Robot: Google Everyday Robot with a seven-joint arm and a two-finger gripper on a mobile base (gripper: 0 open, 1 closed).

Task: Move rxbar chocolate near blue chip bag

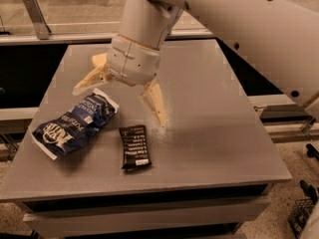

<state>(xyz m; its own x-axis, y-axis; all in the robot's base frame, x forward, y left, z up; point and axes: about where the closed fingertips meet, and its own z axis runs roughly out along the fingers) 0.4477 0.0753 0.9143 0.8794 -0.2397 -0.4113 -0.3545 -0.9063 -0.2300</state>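
The rxbar chocolate (pixel 134 146), a small flat black wrapper with white text, lies on the grey table (pixel 209 133) near the front. The blue chip bag (pixel 75 124), dark blue and wrinkled with white lettering, lies just left of it, a small gap between them. My gripper (pixel 119 103) hangs above and behind both, its two cream fingers (pixel 155 103) spread wide and empty. It is lifted clear of the bar.
A pale yellow sponge (pixel 99 60) lies on the table behind the gripper, partly hidden by it. My white arm (pixel 239 29) crosses the upper right. A metal rail (pixel 35 16) runs behind the table. The table's front edge is close to the bar.
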